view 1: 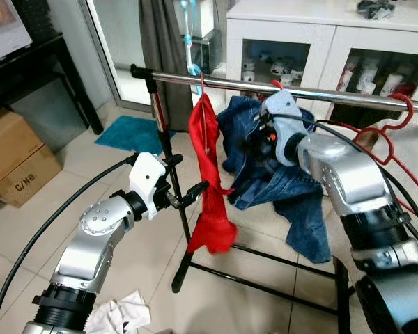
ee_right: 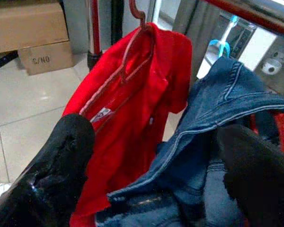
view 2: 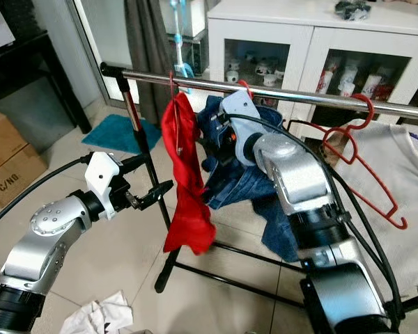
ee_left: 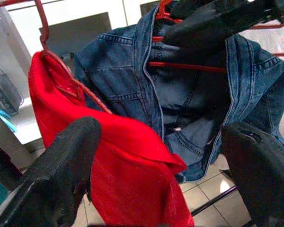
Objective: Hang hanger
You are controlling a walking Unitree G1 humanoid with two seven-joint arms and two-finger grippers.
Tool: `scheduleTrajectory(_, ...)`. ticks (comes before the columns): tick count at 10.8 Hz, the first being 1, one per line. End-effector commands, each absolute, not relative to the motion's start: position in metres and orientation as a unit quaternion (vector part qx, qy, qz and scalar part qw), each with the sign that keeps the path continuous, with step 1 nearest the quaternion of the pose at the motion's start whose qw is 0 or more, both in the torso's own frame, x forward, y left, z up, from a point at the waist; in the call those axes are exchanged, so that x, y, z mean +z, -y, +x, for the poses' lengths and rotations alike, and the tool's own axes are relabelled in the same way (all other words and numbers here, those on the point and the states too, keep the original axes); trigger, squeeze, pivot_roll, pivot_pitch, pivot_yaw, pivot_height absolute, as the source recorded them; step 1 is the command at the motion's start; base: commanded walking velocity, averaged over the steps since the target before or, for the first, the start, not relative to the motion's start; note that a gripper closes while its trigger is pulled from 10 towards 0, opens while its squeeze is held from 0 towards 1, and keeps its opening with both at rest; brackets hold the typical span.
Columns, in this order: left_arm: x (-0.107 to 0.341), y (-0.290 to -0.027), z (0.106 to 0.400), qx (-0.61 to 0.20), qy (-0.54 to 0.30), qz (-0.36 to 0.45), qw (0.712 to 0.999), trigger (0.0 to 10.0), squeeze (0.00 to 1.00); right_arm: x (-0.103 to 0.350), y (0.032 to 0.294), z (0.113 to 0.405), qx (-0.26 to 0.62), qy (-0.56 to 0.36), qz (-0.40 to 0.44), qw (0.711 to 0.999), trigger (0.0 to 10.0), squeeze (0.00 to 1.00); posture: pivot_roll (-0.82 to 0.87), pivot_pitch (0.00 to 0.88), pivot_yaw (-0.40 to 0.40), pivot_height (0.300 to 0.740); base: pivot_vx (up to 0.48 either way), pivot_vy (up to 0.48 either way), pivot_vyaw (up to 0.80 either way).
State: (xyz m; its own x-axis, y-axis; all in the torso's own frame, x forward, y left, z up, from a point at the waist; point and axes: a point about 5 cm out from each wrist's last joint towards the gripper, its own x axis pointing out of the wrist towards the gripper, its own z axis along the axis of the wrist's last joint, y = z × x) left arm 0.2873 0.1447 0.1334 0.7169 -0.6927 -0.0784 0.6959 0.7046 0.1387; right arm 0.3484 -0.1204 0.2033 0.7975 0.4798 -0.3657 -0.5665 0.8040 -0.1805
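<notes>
— Where are the clothes and the rail?

— A metal rail [view 1: 279, 89] goes across on a black stand [view 1: 168, 149]. A red garment [view 1: 210, 182] hangs from it on a red hanger [ee_right: 132, 56]; the hook is over the rail near its left end. Just beside it, to the right, is a denim jacket [view 1: 279, 188] on its own red hanger [ee_left: 189, 66]; its hook is on the rail too. The two garments touch at their edges. Farther right an empty red hanger [view 2: 366, 163] hangs on the rail, in front of a white cloth [view 2: 404, 202].

— And the grippers?

— The left gripper [view 1: 184, 189] is low, to the left of the red garment; its fingers are spread wide, holding nothing, and the lower fingertip [view 1: 200, 186] is at the edge of the red cloth. The right gripper [ee_right: 151, 161] is pushed against the denim jacket, just under the rail. Its fingers stand wide apart, with denim folds between them; I cannot tell if it holds the cloth.

— Is there open room?

— Left of the stand there is bare tile floor [view 1: 76, 188], then cardboard boxes [view 1: 14, 156] and a teal mat [view 1: 129, 132]. A white rag [view 1: 122, 313] lies on the floor by the left arm. Behind the rail stands a white cabinet [view 1: 320, 42].
</notes>
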Motion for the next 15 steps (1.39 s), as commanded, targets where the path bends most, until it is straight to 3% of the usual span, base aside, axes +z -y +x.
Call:
scheduleTrajectory(1, 0.136, -0.144, 0.286, -0.381, -0.006, 0.086, 0.921, 10.0, 0.00, 0.209, 0.127, 0.346, 0.271, -0.152, -0.150, 0.939, 10.0, 0.00, -0.08, 0.000, 0.077, 0.740, 0.000, 0.000, 0.00)
scheduleTrajectory(3, 0.138, -0.141, 0.285, -0.396, 0.001, 0.082, 0.915, 10.0, 0.00, 0.210, 0.139, 0.353, 0.226, -0.153, -0.147, 0.951, 10.0, 0.00, -0.08, 0.000, 0.084, 0.740, 0.000, 0.000, 0.00)
scheduleTrajectory(6, 0.144, -0.133, 0.284, -0.421, 0.017, 0.068, 0.904, 10.0, 0.00, 0.205, 0.137, 0.372, 0.193, -0.154, -0.120, 0.961, 10.0, 0.00, -0.08, 0.000, 0.098, 0.740, 0.000, 0.000, 0.00)
scheduleTrajectory(7, 0.145, -0.133, 0.285, -0.422, 0.017, 0.069, 0.904, 10.0, 0.00, 0.202, 0.135, 0.379, 0.188, -0.155, -0.109, 0.964, 7.9, 0.00, -0.08, 0.000, 0.106, 0.740, 0.000, 0.000, 0.00)
scheduleTrajectory(8, 0.146, -0.133, 0.286, -0.424, 0.017, 0.069, 0.903, 10.0, 0.00, 0.201, 0.133, 0.385, 0.186, -0.154, -0.102, 0.965, 4.3, 0.00, -0.08, 0.000, 0.109, 0.740, 0.000, 0.000, 0.00)
scheduleTrajectory(10, 0.145, -0.133, 0.284, -0.423, 0.015, 0.067, 0.903, 10.0, 0.00, 0.199, 0.133, 0.393, 0.184, -0.157, -0.104, 0.965, 2.5, 0.00, -0.08, 0.000, 0.105, 0.740, 0.000, 0.000, 0.00)
scheduleTrajectory(12, 0.142, -0.133, 0.281, -0.425, 0.012, 0.064, 0.903, 10.0, 0.00, 0.193, 0.133, 0.397, 0.185, -0.163, -0.100, 0.964, 0.0, 0.00, -0.08, 0.000, 0.101, 0.740, 0.000, 0.000, 0.00)
scheduleTrajectory(15, 0.142, -0.133, 0.280, -0.423, 0.010, 0.064, 0.904, 10.0, 0.00, 0.194, 0.131, 0.402, 0.194, -0.162, -0.081, 0.964, 0.0, 0.00, -0.07, 0.000, 0.095, 0.740, 0.000, 0.000, 0.00)
